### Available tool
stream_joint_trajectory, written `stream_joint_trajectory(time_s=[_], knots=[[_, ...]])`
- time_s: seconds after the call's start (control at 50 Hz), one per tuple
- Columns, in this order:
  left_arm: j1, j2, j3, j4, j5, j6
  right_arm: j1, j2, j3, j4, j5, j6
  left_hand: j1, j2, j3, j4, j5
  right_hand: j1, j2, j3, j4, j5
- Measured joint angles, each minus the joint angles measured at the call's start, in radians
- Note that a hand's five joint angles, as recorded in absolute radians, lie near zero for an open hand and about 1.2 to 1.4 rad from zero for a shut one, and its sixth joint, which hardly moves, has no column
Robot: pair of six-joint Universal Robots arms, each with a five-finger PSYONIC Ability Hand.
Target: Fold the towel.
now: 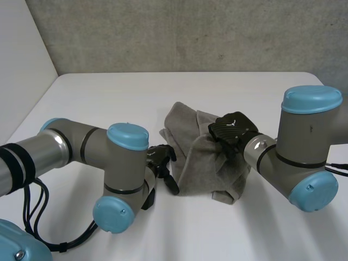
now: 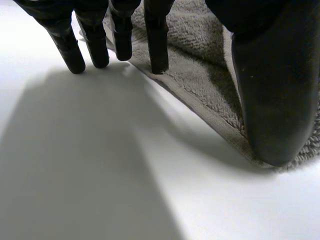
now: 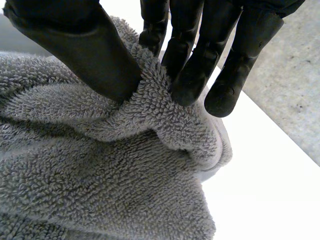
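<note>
- The towel (image 1: 198,163) lies crumpled in a grey heap in the middle of the white surface (image 1: 163,92), between the two hands. It is not yet folded, by the look of it.
- The right hand (image 1: 232,129) sits on the heap's upper right part. Its fingers (image 3: 195,70) and thumb (image 3: 95,55) pinch a raised ridge of terry between them.
- The left hand (image 1: 162,159) is at the towel's left edge. Its fingers (image 2: 157,45) are straight, tips down on the surface along the hem, one of them on the cloth. Its thumb rests apart from them on the cloth, so nothing is gripped there.
- The step in hand looks like spreading the heap flat before any fold.
- To do it well, the right hand's pinch should take one layer, not a bunch — a bunch drags the whole heap.
- The left hand's best job is to pin the hem flat — press, don't scoop — while the other side is drawn away.
- Pull low and slowly, since terry clings to itself.
</note>
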Motion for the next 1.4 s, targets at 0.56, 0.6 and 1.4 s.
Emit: stream_joint_trajectory(time_s=[0.56, 0.6, 1.4], knots=[[-0.031, 0.01, -0.001, -0.008, 0.009, -0.001, -0.018, -0.002, 0.005, -0.02, 0.002, 0.009, 0.177, 0.242, 0.129, 0.209, 0.291, 0.0, 0.0, 0.011, 0.0, -0.001], [-0.031, 0.028, -0.001, -0.008, 0.008, -0.001, -0.021, -0.004, 0.005, -0.02, 0.002, 0.011, 0.245, 0.268, 0.129, 0.257, 0.298, 0.0, 0.0, 0.011, 0.0, -0.001], [-0.052, 0.041, -0.017, -0.048, 0.027, -0.016, -0.036, 0.0, 0.007, -0.022, -0.001, 0.063, 0.806, 0.593, 0.129, 0.501, 0.988, 0.0, 0.0, 0.011, 0.005, -0.001]])
